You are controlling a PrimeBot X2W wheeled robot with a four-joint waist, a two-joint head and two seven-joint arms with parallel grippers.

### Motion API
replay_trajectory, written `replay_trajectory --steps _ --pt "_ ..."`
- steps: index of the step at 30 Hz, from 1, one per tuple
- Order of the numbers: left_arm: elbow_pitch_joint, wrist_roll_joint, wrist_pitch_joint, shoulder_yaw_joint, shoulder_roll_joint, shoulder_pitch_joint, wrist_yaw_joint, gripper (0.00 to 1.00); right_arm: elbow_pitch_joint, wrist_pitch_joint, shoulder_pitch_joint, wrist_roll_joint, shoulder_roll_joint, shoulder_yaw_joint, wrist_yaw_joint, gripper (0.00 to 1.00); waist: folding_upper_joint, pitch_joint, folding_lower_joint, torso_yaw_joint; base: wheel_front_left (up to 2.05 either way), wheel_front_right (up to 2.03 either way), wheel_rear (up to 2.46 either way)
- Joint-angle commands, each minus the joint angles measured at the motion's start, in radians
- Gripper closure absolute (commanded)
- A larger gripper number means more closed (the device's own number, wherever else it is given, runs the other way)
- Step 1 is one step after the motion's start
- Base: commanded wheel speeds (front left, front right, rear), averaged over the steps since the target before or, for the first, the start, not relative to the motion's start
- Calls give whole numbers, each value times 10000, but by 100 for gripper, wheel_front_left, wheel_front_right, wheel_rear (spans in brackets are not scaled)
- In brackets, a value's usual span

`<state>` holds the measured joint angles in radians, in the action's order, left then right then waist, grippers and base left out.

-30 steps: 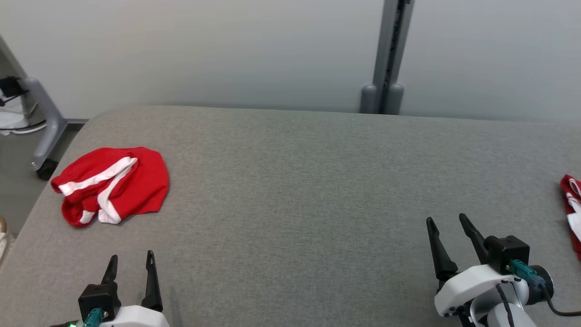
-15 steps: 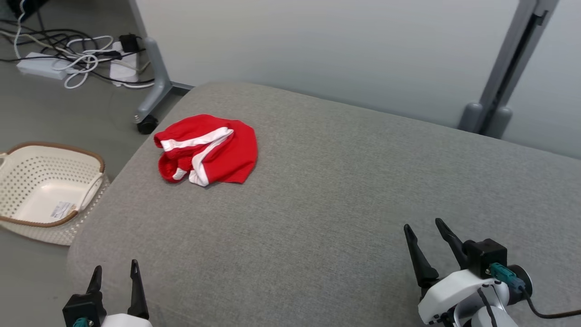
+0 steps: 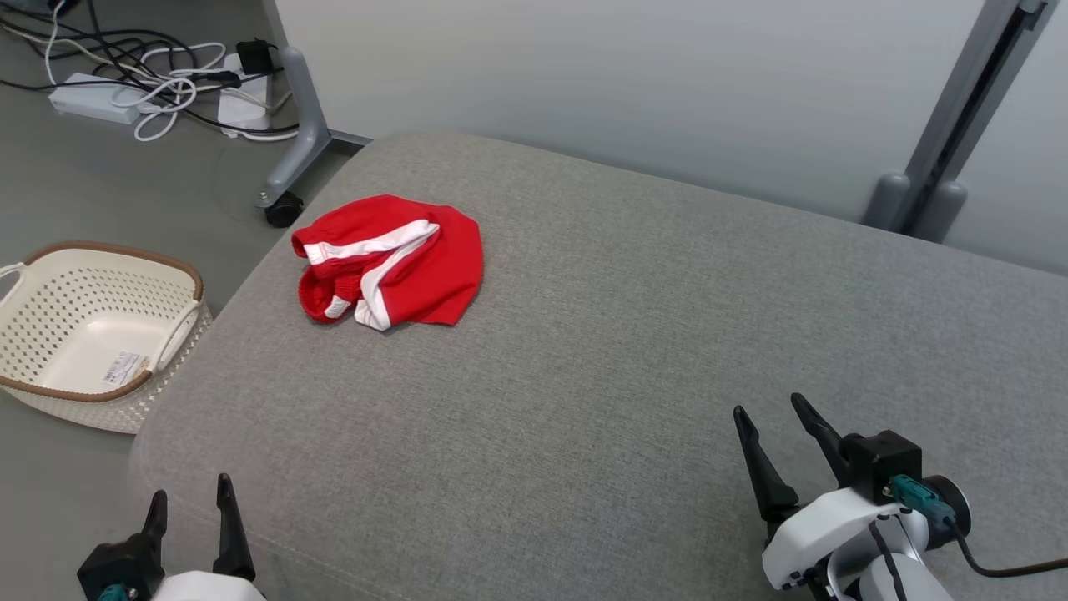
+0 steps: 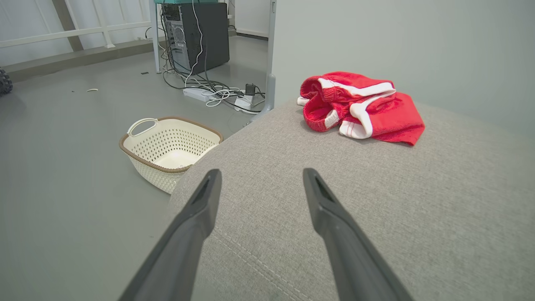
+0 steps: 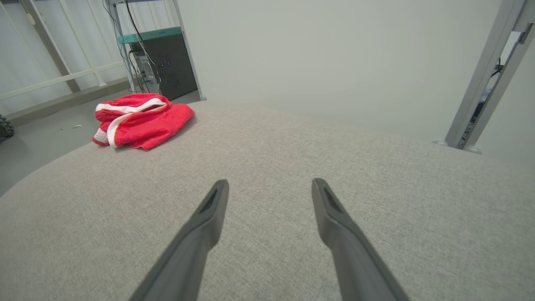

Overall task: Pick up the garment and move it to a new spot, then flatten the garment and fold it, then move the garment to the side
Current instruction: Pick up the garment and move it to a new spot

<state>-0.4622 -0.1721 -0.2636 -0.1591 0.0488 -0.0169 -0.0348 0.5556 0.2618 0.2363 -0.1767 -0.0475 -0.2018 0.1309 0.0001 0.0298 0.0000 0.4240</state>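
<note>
Head view: the red garment [image 3: 388, 263] lies bunched near the far left corner of the tabletop [image 3: 626, 376], well apart from the left fingers [image 3: 227, 526] and right fingers [image 3: 755, 459], both wide and empty. Left wrist view: it lies ahead, untouched. Right wrist view: far off; I judge every step undone.

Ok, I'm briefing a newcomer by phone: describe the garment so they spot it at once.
Find the wide grey tabletop. Near its far left corner, up from the cream basket on the floor, lies the garment. It is red, a crumpled heap with white stripes.
</note>
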Motion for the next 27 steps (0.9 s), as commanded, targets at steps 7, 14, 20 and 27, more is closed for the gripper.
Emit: replay_trajectory --steps 7,14,20,27 --pt "-641 -93 -9 -117 38 -1277 243 0 -12 40 403 596 -67 286 -3 0 -1 872 0 -843 0 0 0" --pt "-1661 -146 -9 -376 316 -3288 424 0 -297 40 969 1375 -99 680 -3 0 -1 1954 0 -1590 0 0 0" --pt "-2771 -52 -9 -562 977 -5038 538 0 -700 42 1462 1627 -234 721 -3 0 -1 2779 0 -2358 0 0 0" --pt "-4241 -42 -4 -832 1863 -6553 206 0 -1054 40 1740 1695 -406 845 -3 0 -1 3431 0 -3103 0 0 0"
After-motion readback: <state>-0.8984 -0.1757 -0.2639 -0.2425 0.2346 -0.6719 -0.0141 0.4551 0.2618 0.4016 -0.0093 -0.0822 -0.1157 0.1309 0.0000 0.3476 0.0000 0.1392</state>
